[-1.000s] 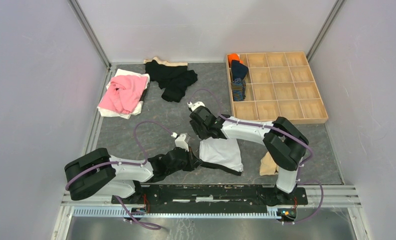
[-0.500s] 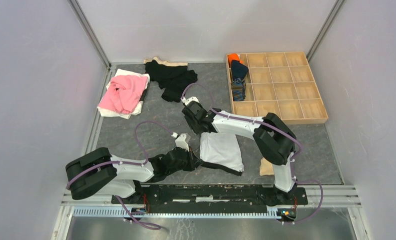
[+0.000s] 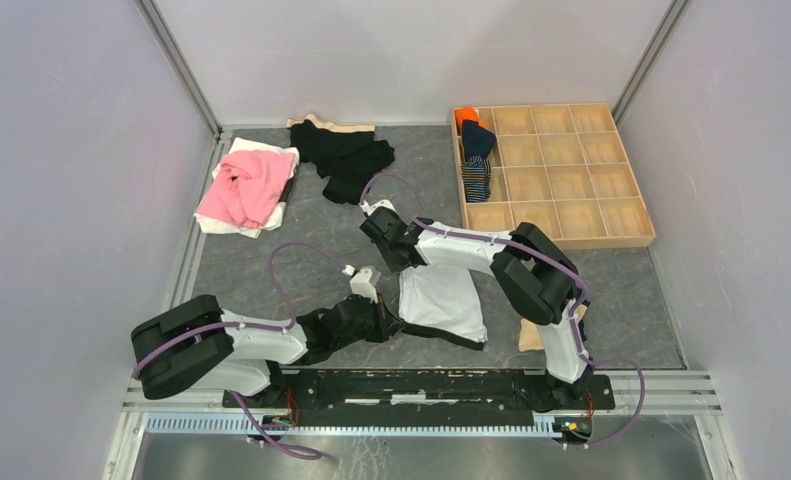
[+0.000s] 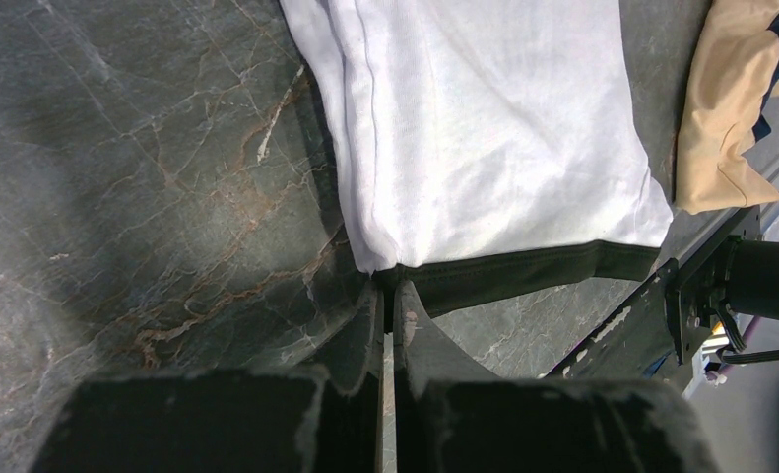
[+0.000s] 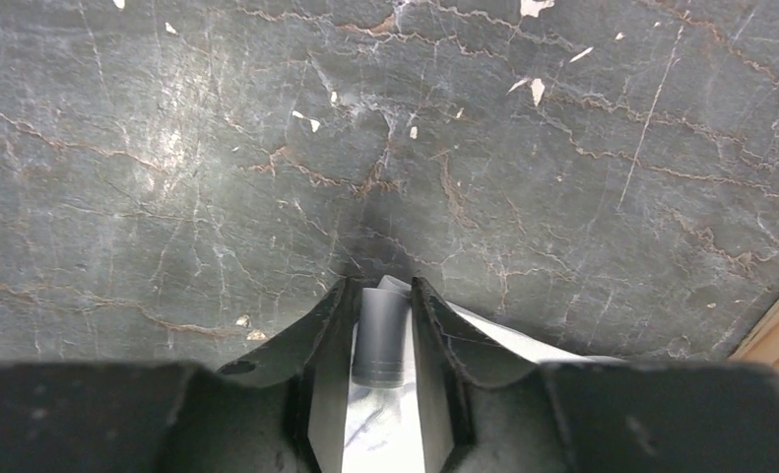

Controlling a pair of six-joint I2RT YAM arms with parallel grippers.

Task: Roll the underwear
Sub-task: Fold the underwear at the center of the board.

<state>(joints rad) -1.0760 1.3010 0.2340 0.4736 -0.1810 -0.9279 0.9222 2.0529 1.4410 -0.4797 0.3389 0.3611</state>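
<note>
White underwear (image 3: 446, 300) with black trim lies flat on the dark table in front of the arms. My left gripper (image 3: 385, 322) is shut on its near left corner, where the white cloth (image 4: 493, 128) meets the black waistband (image 4: 523, 271); the fingertips (image 4: 390, 288) are pressed together there. My right gripper (image 3: 403, 266) is at the far left corner, pointing down. Its jaws (image 5: 382, 293) are closing on a raised fold of the white cloth (image 5: 508, 337); the fold looks blurred.
A wooden compartment tray (image 3: 561, 243) at the far right holds rolled pieces, orange (image 3: 466, 117), navy (image 3: 478, 140) and striped (image 3: 476, 178), in its left column. A pink garment (image 3: 246, 185) and black garments (image 3: 351, 155) lie far left. A tan cloth (image 3: 533, 335) lies by the right arm's base.
My right gripper has barely moved at the underwear's far left corner, and its jaws have narrowed onto the cloth. The left arm has stayed put.
</note>
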